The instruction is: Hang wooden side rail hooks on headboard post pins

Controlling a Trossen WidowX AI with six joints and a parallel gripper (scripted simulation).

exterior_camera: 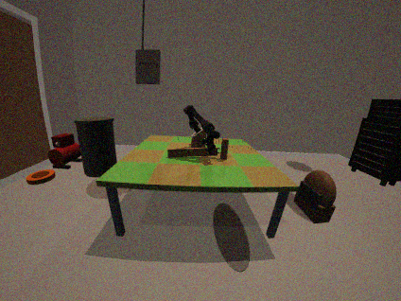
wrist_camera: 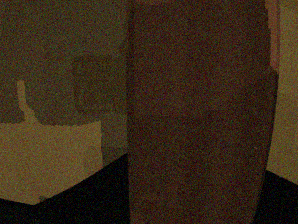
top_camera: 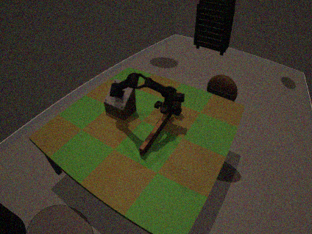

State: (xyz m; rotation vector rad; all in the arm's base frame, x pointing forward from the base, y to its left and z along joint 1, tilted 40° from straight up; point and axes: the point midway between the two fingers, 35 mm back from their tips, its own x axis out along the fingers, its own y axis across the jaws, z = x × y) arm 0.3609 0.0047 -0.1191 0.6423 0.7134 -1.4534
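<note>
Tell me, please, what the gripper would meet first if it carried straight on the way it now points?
Probably the checkered table just below: the gripper, shut on the wooden side rail, points mostly downward. The headboard post stands beside it, apparently off that line; depth is unclear.

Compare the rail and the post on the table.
The rail is long and lies low, raised at its gripped end; the post is short and stands upright. The gripper is shut on the rail; the post stands free beside it. Both are brown wood on the checkered table.
</note>
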